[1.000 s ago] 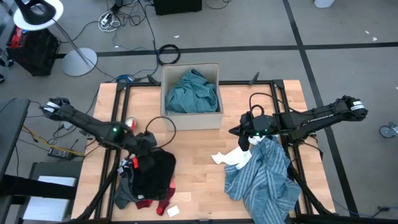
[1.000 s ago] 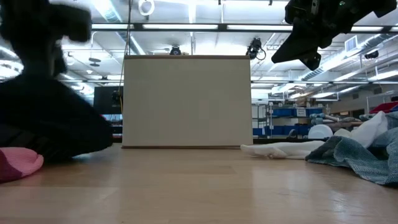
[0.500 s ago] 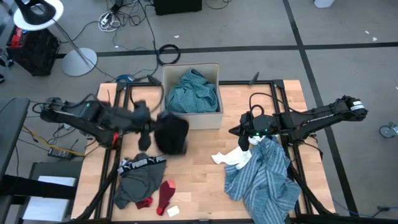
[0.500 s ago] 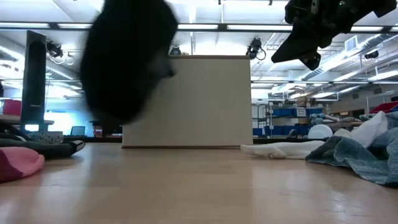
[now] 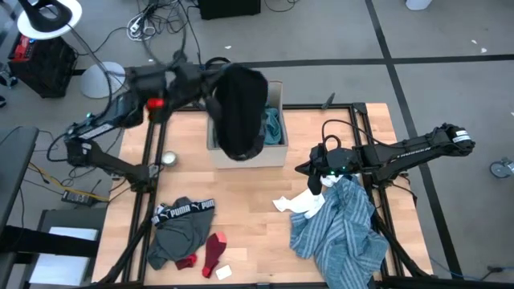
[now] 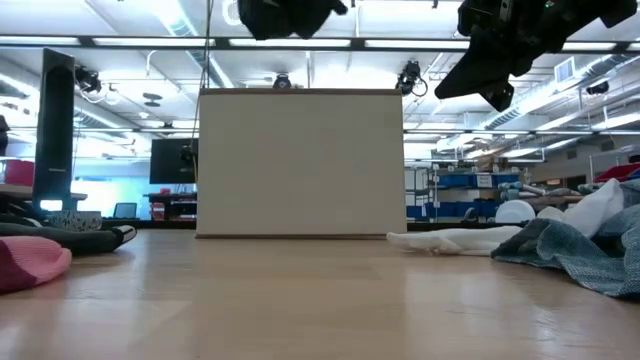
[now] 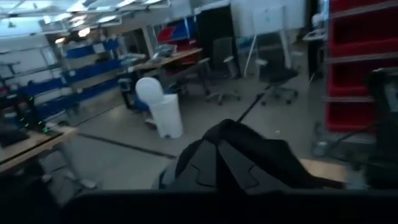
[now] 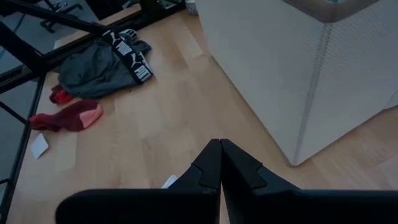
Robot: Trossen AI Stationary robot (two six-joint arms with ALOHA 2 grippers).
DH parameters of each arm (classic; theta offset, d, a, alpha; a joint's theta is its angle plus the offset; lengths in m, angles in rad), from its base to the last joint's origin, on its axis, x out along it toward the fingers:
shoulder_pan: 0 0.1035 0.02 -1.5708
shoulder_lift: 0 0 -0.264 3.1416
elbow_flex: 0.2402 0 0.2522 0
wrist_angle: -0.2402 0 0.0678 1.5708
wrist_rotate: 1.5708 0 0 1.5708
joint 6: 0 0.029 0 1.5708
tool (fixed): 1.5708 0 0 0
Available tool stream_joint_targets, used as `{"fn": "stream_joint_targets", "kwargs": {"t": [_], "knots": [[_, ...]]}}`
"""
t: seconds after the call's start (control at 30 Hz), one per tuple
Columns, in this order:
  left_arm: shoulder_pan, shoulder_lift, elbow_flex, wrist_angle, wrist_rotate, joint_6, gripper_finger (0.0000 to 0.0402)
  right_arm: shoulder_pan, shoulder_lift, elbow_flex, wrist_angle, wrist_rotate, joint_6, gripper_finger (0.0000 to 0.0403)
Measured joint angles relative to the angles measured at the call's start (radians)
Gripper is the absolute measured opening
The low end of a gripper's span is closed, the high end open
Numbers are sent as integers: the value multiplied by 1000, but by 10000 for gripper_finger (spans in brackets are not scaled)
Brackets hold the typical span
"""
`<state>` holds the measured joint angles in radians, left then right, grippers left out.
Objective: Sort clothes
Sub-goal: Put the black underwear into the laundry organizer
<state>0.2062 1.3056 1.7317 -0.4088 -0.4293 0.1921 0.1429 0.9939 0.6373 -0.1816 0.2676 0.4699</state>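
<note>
My left gripper (image 5: pixel 215 84) is raised high at the far left, shut on a black garment (image 5: pixel 241 112) that hangs over the tan box (image 5: pixel 277 152). A teal garment (image 5: pixel 274 126) lies in the box. In the low view only the black garment's lower part (image 6: pixel 285 15) shows, above the box (image 6: pixel 300 165). My right gripper (image 5: pixel 313 175) hovers shut and empty over a white piece (image 5: pixel 299 205) and the blue-white striped shirt (image 5: pixel 341 233). Grey shorts (image 5: pixel 181 229) and red socks (image 5: pixel 210 253) lie at the near left. My left gripper holds the black garment by its top (image 5: pixel 225 80), with the fingers (image 7: pixel 217 152) about level and pointing toward the table's right. The cloth covers the fingertips, so the kind of hold does not show. The garment hangs slack below the gripper, lifted clear above the box.
A small round object (image 5: pixel 169 159) sits on the table left of the box, and a white tag (image 5: pixel 223 273) lies near the front edge. Bare wood (image 5: pixel 249 209) stretches between the two clothes piles. The right wrist view shows the box wall (image 8: pixel 280 74) close ahead.
My left gripper has risen steeply from the near-left pile and swung toward the far edge and the box, tipping from pointing down to level. The black garment came with it, lifted clear of the table. The grey shorts and red socks stayed behind.
</note>
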Motion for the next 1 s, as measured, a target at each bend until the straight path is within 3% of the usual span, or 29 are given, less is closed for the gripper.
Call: {"fn": "stream_joint_targets", "kwargs": {"t": [0.23,0.43,0.67,0.87,1.0], "knots": [[77,96,32,-142,125,-38,1,0,0,0,0,0,-11,4],[79,160,32,-335,136,-114,18,0,0,0,-1,0,-20,8],[122,282,32,-528,140,-268,68,0,0,0,0,0,-27,4],[158,406,32,-556,176,-274,123,0,0,0,1,0,-26,7],[160,479,32,-552,180,-223,138,0,0,0,1,0,-26,7]]}}
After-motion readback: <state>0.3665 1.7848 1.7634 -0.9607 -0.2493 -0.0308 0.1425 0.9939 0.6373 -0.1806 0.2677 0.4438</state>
